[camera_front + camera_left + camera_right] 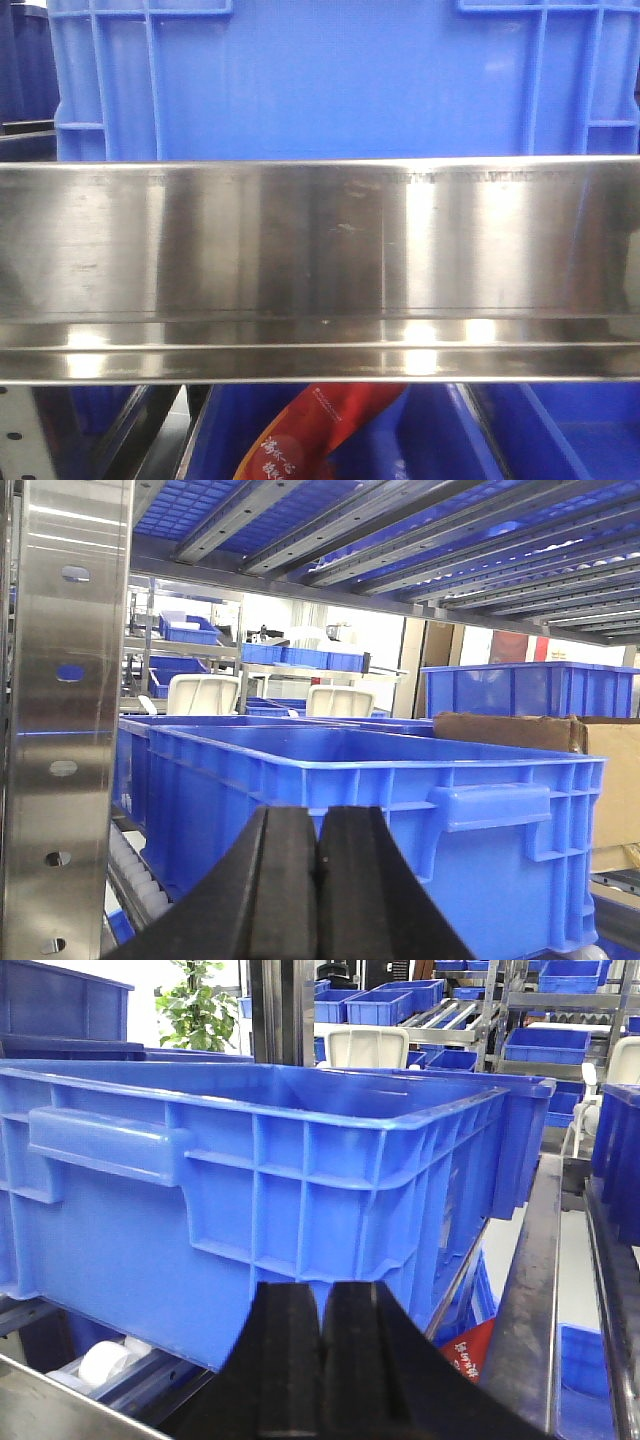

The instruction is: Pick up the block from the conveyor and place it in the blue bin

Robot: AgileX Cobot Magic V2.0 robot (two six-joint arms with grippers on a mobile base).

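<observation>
Steel rail (320, 265) blocks view; blue bin (340, 80) behind.

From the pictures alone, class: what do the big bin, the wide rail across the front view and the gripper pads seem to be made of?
Bin: likely moulded plastic, glossy blue, ribbed walls.
Rail: brushed metal, probably stainless steel; streaky reflections.
Pads of the left gripper: matte black, possibly rubber or foam; hard to tell.

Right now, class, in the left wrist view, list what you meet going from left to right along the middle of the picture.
Steel upright with holes → blue bin → cardboard box.
</observation>
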